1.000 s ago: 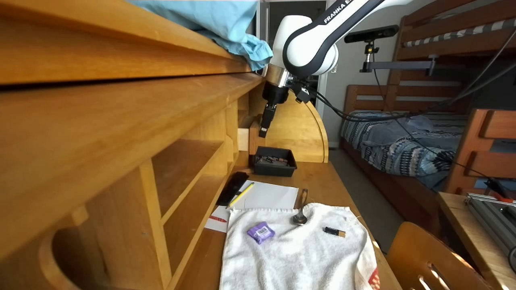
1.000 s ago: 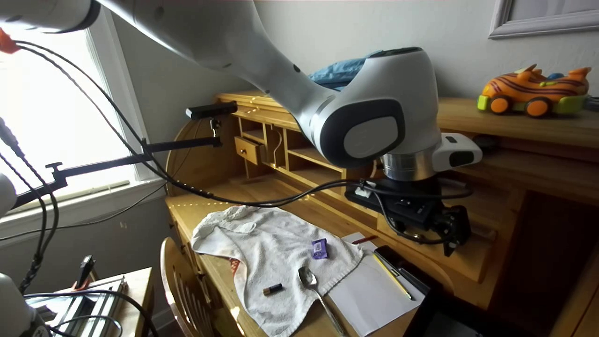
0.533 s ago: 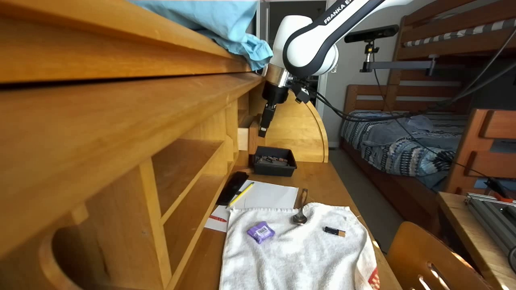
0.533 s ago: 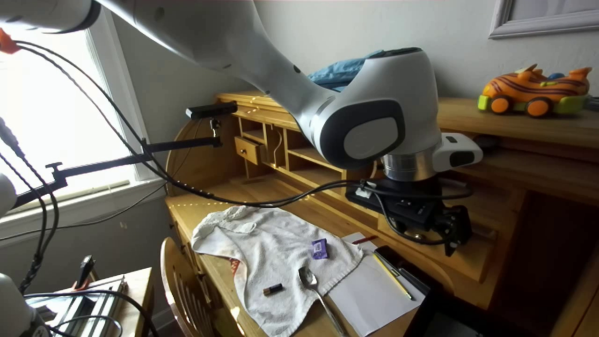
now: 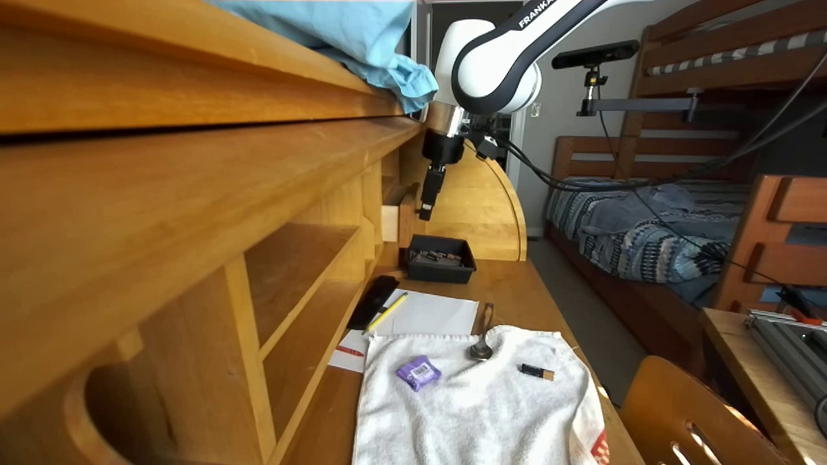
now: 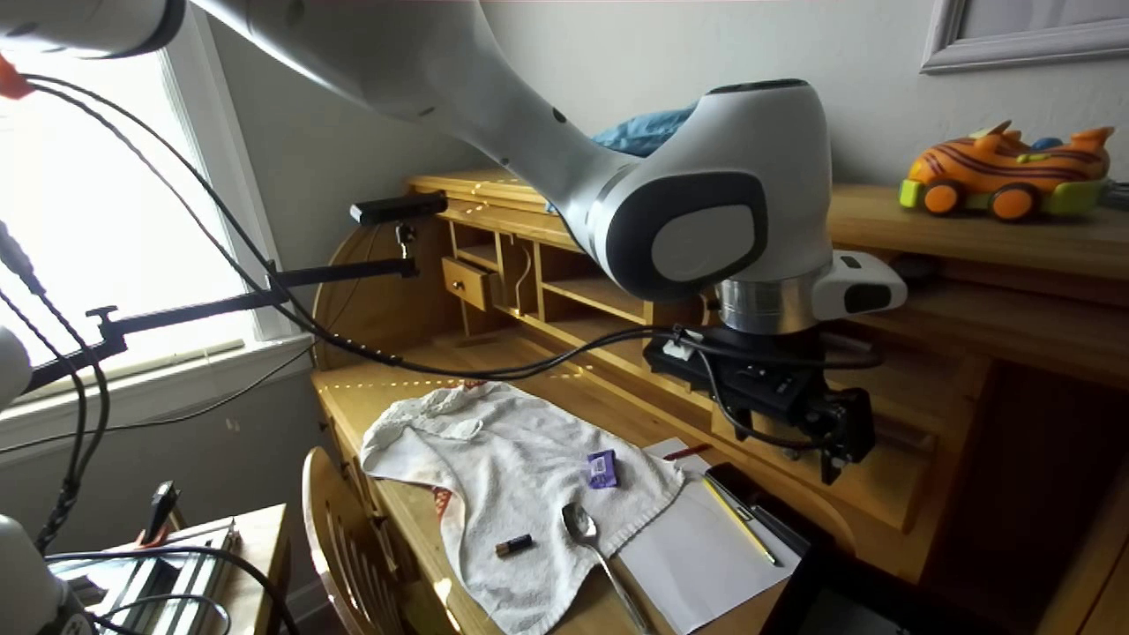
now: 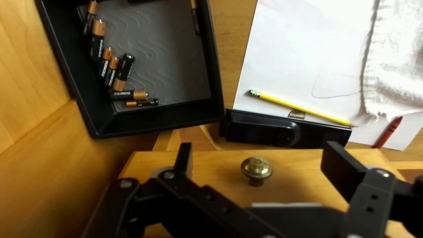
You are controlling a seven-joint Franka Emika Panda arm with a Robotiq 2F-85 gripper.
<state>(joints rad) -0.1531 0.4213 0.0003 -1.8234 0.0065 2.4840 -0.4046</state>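
My gripper stands wide open, with no object held between its black fingers. In the wrist view a round brass knob appears in the gap, apart from both fingers. It sits on the front of a small wooden drawer, which stands partly pulled out in an exterior view. How far the fingertips are from the knob in depth, I cannot tell. A black tray holding several batteries lies on the desk below the gripper.
Beside the tray are a black case, white paper, a yellow pencil and a red crayon. On a white towel rest a purple packet, a spoon and one battery. Shelving borders the desk.
Over the last half second the gripper has shifted slightly, rightward in an exterior view and leftward in an exterior view facing the shelves, with the arm rising a little. The jaws stay open; objects are unmoved.
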